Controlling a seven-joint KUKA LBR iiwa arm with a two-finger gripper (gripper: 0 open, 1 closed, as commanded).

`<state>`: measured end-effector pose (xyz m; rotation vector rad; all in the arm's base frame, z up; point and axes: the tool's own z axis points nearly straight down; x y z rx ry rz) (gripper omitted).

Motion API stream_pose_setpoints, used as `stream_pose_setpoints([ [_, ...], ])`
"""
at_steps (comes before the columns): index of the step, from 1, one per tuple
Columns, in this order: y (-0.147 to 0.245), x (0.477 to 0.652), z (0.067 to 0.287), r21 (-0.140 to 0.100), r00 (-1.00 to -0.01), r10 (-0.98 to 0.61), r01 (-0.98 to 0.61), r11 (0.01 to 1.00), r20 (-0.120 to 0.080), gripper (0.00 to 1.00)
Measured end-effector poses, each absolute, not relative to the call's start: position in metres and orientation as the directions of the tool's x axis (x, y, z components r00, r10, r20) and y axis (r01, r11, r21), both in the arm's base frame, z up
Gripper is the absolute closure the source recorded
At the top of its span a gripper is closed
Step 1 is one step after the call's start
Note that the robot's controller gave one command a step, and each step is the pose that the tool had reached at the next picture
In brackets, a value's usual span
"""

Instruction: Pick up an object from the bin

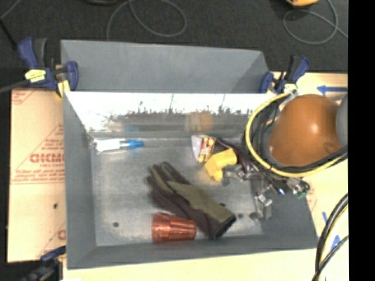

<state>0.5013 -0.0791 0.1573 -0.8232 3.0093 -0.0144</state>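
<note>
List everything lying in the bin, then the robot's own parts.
bin: one, grey, centre of view
pen: one, white with a blue end, back left of the floor
packet: one, white and red, back centre
yellow thing: one, yellow, right of the packet
glove: one, dark, centre
cup: one, copper, on its side, front, beside the glove
gripper: one, metal, right side, low in the bin
wrist cover: one, orange, above the gripper
</note>
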Motion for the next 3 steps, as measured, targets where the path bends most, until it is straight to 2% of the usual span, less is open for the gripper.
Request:
stream_pose_setpoints([
  [1, -0.078, 0.483, 0.098, -0.005, -0.641, -0.767, -0.767, 0.641, -0.005, 0.00],
  [2, -0.069, 0.481, 0.072, -0.017, -0.865, -0.501, -0.501, 0.865, -0.024, 1.00],
  [3, -0.069, 0.481, 0.072, -0.017, -0.865, -0.502, -0.501, 0.865, -0.024, 1.00],
])
